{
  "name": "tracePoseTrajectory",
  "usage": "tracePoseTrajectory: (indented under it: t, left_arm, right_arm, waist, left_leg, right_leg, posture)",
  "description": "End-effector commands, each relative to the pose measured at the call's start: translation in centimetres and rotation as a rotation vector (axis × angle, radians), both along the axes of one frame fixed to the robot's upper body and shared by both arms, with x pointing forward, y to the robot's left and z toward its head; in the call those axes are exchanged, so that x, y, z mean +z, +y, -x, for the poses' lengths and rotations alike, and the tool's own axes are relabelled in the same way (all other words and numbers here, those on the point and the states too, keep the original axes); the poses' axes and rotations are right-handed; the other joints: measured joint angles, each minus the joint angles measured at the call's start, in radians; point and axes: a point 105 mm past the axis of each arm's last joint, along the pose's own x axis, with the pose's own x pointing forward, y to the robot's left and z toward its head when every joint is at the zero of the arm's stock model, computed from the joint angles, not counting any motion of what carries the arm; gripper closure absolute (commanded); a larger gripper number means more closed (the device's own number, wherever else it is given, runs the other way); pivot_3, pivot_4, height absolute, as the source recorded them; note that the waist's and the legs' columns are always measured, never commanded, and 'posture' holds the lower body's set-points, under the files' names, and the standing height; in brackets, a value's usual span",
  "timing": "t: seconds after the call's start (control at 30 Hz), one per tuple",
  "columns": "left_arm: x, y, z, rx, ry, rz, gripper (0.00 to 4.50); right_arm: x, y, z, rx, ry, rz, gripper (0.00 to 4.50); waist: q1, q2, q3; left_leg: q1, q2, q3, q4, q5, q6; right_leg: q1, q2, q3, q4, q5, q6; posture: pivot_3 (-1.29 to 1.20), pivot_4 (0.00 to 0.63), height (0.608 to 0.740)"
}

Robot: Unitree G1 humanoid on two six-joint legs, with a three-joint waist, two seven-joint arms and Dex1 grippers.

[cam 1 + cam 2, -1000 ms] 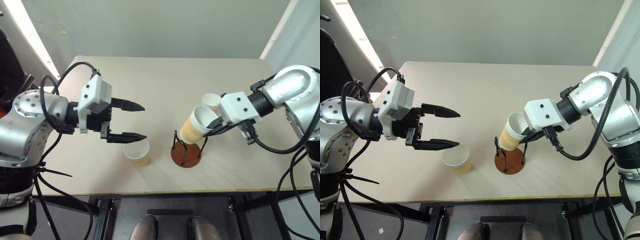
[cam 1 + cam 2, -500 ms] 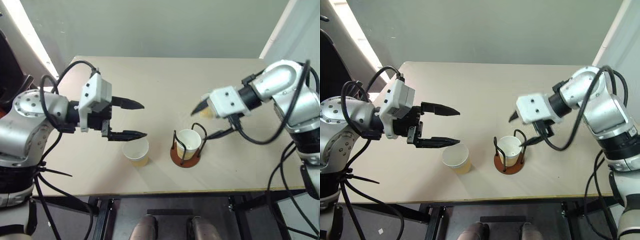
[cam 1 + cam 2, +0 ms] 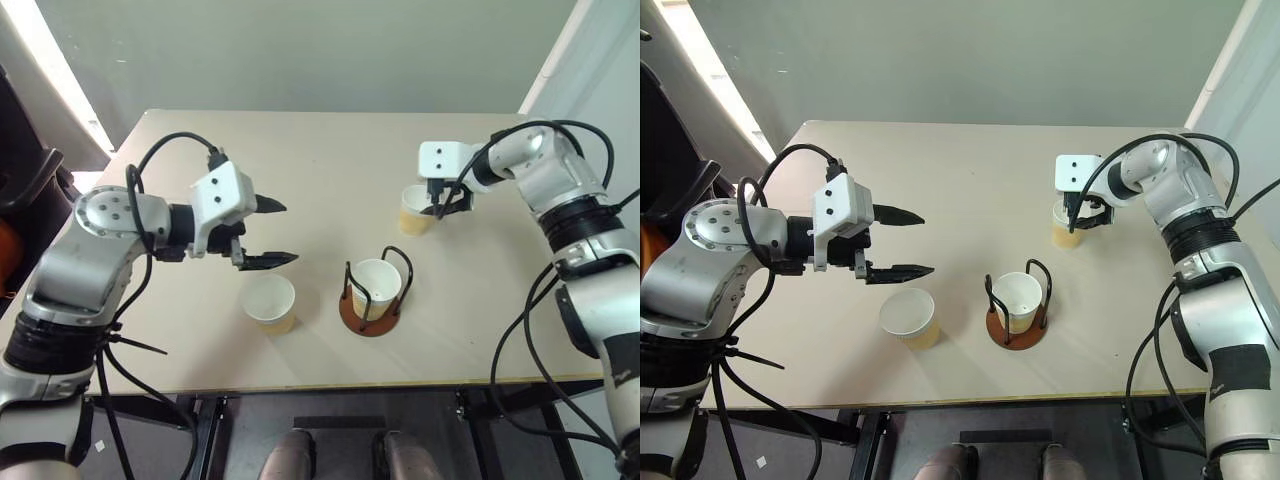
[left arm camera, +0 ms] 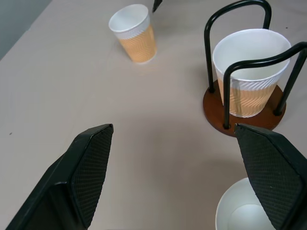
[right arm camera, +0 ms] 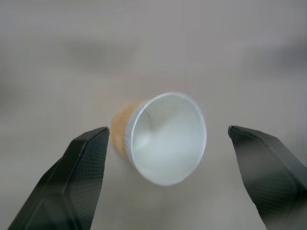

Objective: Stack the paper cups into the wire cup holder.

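The wire cup holder (image 3: 350,312) stands near the table's front middle, with one paper cup (image 3: 377,283) upright inside its black arches. A second paper cup (image 3: 268,303) stands loose just left of it. My left gripper (image 3: 291,232) hovers open above and behind that cup, empty. A third paper cup (image 3: 413,211) stands farther back on the right, and my right gripper (image 3: 447,205) hangs open right over it. In the right wrist view this cup (image 5: 165,136) lies between the spread fingers (image 5: 81,182), apart from both.
The pale table (image 3: 300,150) has free room across its far and left parts. Its front edge (image 3: 350,385) runs close below the loose cup and the holder.
My right gripper let its cup drop into the holder, opened, and swung back and right to above the third cup. My left gripper edged back, still open.
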Motion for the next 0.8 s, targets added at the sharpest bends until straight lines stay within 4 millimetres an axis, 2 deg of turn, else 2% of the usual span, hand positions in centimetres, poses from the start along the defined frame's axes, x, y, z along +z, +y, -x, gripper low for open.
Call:
tracePoseTrajectory:
  t: [0.03,0.23,0.3,0.33,0.4,0.47,0.7,0.73,0.8]
  left_arm:
    - [1.2,0.4,0.6,0.025,-0.047,-0.003,0.16]
    - [1.9,0.7,1.7,0.029,-0.045,0.033,0.16]
    - [2.6,0.4,2.6,-0.008,-0.032,0.074,0.16]
    - [2.8,0.1,3.4,-0.041,-0.020,0.087,0.16]
    - [3.2,-0.1,4.5,-0.086,0.000,0.114,0.16]
    - [3.5,-0.1,4.7,-0.083,0.001,0.129,0.16]
    - [3.4,0.4,1.1,0.089,-0.106,0.106,0.16]
    - [3.1,0.3,1.1,0.083,-0.098,0.089,0.16]
    - [2.4,-0.1,1.5,0.039,-0.073,0.072,0.16]
  right_arm:
    - [0.5,0.1,-0.4,0.000,-0.008,0.004,0.39]
    - [-1.4,0.5,-0.1,0.019,0.082,0.002,0.39]
    - [-2.0,0.3,-0.3,0.003,0.084,0.011,0.39]
    - [-2.3,0.1,-0.3,-0.008,0.085,0.021,0.55]
    - [-2.7,-0.2,-0.5,-0.026,0.083,0.028,0.98]
    - [-2.9,-0.2,-0.6,-0.033,0.081,0.027,1.66]
    - [-3.0,0.1,-0.6,-0.028,0.084,0.021,4.22]
    - [-3.0,0.1,-0.5,-0.021,0.091,0.022,4.47]
    - [-2.9,0.4,-0.4,-0.006,0.097,0.014,4.47]
  waist:
    - [0.000,0.000,0.000]
    - [0.000,0.000,0.000]
    - [0.001,0.000,0.000]
    - [0.001,0.000,0.000]
    - [0.002,0.000,0.000]
    - [0.003,0.000,0.000]
    - [0.003,0.000,0.000]
    - [0.002,0.000,0.000]
    - [0.001,0.000,0.000]
  left_leg:
    - [0.000,0.000,0.000,-0.001,0.000,-0.001]
    - [-0.002,0.000,0.000,-0.001,0.004,-0.012]
    - [-0.003,0.000,0.000,-0.001,0.004,-0.012]
    - [-0.003,0.000,0.000,0.000,0.004,-0.012]
    - [-0.002,0.000,0.000,-0.001,0.004,-0.012]
    - [-0.002,0.000,0.000,-0.001,0.003,-0.011]
    - [0.000,0.001,-0.001,-0.001,0.004,-0.008]
    - [0.000,0.001,-0.001,-0.001,0.005,-0.008]
    - [0.000,0.001,-0.001,-0.001,0.005,-0.007]
  right_leg:
    - [0.000,0.000,0.000,0.000,0.000,0.000]
    - [-0.002,0.000,-0.001,0.000,-0.001,-0.001]
    - [-0.002,0.000,-0.001,0.000,-0.001,-0.001]
    - [-0.002,0.000,-0.001,0.000,-0.001,-0.001]
    - [-0.002,0.000,-0.001,0.000,-0.001,-0.001]
    - [-0.002,0.000,-0.001,0.001,-0.001,-0.001]
    - [-0.002,0.000,-0.002,0.004,0.000,-0.001]
    - [-0.002,0.000,-0.002,0.005,0.000,-0.002]
    - [-0.002,0.000,-0.002,0.006,0.000,-0.002]
  posture:
    - [0.00,0.150,0.740]
    - [0.00,0.150,0.740]
    - [0.00,0.150,0.740]
    - [0.00,0.150,0.740]
    - [0.00,0.150,0.740]
    - [0.00,0.150,0.740]
    - [0.00,0.150,0.740]
    - [0.00,0.150,0.740]
    - [0.00,0.150,0.740]
